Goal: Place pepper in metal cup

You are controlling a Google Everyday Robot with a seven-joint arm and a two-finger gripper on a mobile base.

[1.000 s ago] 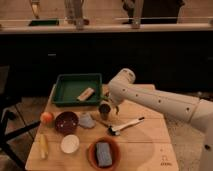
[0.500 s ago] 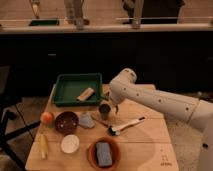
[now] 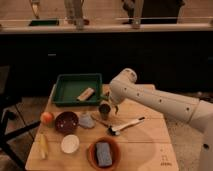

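The metal cup is a small grey cylinder standing on the wooden table, just in front of the green tray's right corner. My gripper hangs from the white arm, directly over and against the cup's rim. No green pepper shows in the camera view; it is hidden, and I cannot tell whether it is in the gripper or in the cup.
A green tray holds a tan block. An orange-red fruit, maroon bowl, white bowl and yellow item lie left. A grey lump, brush and sponge in a brown bowl lie in front.
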